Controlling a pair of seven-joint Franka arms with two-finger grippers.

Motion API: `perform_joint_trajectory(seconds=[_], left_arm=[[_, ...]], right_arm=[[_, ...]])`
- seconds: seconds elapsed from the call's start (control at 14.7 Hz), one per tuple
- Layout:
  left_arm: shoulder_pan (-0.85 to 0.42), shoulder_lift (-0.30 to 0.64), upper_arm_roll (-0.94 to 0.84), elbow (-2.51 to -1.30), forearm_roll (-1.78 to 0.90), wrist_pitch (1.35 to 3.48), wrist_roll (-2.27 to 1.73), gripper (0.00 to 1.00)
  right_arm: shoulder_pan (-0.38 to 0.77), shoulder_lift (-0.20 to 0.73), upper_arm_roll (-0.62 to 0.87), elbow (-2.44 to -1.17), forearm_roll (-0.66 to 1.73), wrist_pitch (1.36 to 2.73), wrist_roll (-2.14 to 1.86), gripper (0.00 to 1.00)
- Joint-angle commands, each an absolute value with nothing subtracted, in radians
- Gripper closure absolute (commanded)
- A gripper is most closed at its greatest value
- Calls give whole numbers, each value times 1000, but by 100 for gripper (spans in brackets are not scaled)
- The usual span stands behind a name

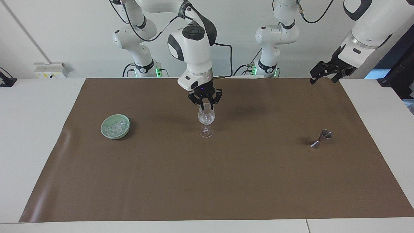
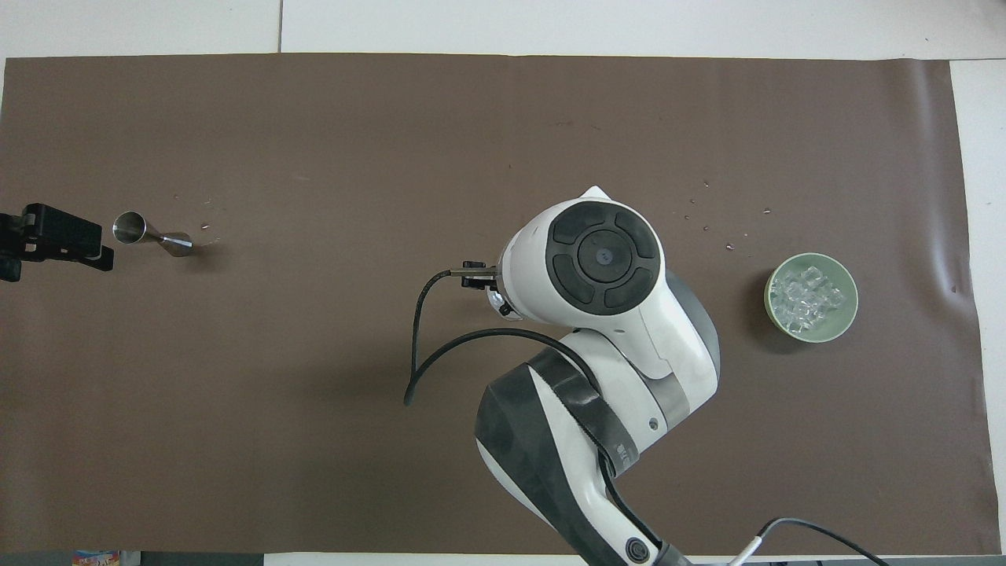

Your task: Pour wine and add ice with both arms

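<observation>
Fingers of your right gripper (image 1: 205,105) stand slightly apart just over the wine glass (image 1: 206,120), clamping nothing. Your left gripper (image 1: 325,73), fingers spread and empty, hangs over the mat's edge. Ice (image 1: 115,126) fills the green bowl (image 1: 125,132) toward the right arm's end.

White table (image 1: 38,136), brown mat (image 1: 207,181), green bowl (image 1: 115,126), wine glass (image 1: 206,120), jigger (image 1: 321,138)

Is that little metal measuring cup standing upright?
Yes, the metal measuring cup stands upright on the brown mat, untouched.
</observation>
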State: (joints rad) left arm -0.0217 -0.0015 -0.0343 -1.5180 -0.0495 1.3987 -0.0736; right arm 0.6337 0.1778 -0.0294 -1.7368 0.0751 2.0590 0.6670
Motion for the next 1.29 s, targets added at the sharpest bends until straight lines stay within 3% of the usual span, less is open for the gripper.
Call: perform_joint_trajectory(seconds=[0.0,0.27,0.48,0.68,0.82,1.22], left_arm=[[-45,-11,-3,-1523,-29,1379,-48,0],[-38,-31,-9,-1566,-29,1379,-51,0],[-40,-35,-12,-1566,-17,1379,-40,0],[-40,-40,-18,-1568,-15,1384,-37,0],[-43,-46,-20,-1566,-15,1396,-37,0],[-48,-38,-20,-1566,-14,1471,-38,0]], right_arm=[[621,172,-26,-1663,61,1970,666,51],[574,167,-29,-1612,60,1886,619,46],[500,101,-34,-1615,60,1755,511,41],[375,48,-32,-1629,60,1662,343,20],[307,11,-34,-1661,60,1612,263,0],[166,-21,-34,-1666,23,1552,160,0]])
